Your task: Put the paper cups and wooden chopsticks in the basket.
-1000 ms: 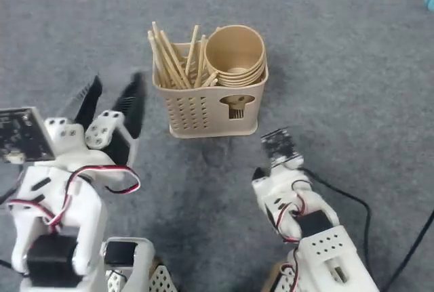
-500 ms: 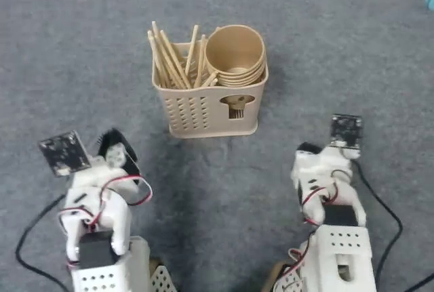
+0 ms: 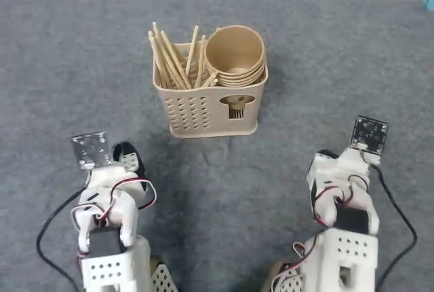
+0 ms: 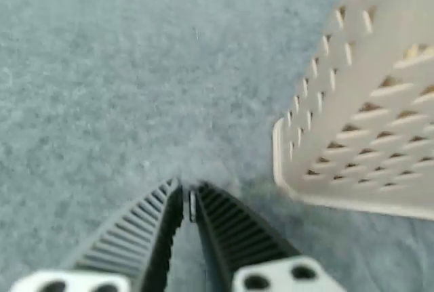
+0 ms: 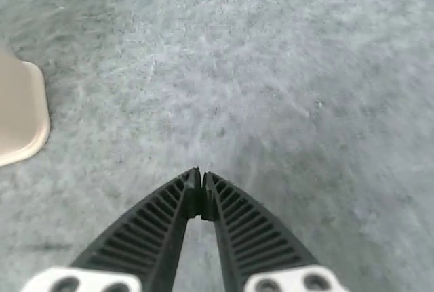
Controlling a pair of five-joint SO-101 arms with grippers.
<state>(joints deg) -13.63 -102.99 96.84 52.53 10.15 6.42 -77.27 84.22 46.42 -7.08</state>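
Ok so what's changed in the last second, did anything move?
The left arm drew back from the basket toward its base, and its jaws, spread wide a second ago, closed on nothing. The right arm swung outward, away from the basket. The basket, with the paper cups and wooden chopsticks inside it, stayed put.

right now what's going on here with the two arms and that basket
Nothing is being handled. The stacked paper cups and wooden chopsticks already stand in the basket. The left gripper and right gripper are both shut and empty, low over the grey mat, apart from the basket.
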